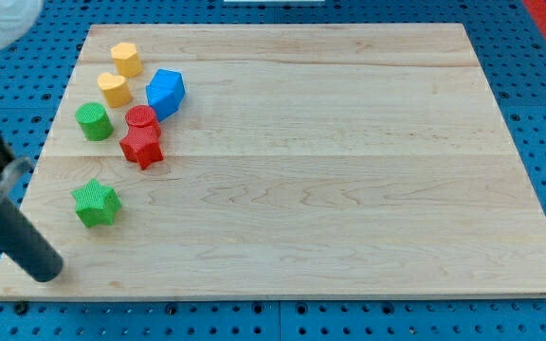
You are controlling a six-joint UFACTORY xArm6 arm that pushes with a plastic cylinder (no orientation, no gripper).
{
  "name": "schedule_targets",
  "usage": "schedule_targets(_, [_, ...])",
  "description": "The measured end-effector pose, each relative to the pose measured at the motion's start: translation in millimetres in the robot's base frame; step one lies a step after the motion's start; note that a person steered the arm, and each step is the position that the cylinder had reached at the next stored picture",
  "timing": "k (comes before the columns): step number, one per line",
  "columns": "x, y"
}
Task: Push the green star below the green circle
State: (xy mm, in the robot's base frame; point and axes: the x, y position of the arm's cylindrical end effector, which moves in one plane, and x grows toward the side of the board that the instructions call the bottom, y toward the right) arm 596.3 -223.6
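Green star block (96, 204) already sits almost under the green round block (94, 121); rod tip (45, 272), no pincer fitted, lower-left, needs only gentle nudges

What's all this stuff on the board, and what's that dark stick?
Yellow blocks: two, yellow hexagon at the view's top left, another yellow block just below it.
Blue blocks: two, right of the yellows.
Green circle: one, left side.
Red circle: one, touching the red star below it.
Green star: one, below the green circle.
Wooden board: one, on a blue pegboard.
My tip: one dark rod, bottom left, below-left of the green star, apart from it.
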Motion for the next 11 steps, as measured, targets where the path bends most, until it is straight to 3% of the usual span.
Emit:
schedule_targets(1, [-6.2,32.3])
schedule_targets(4, [-41.8,44.2])
schedule_targets(7, [-75.8,-26.0])
schedule_targets(9, [-49.5,-1.4])
schedule_targets(11, [-88.8,-4.9])
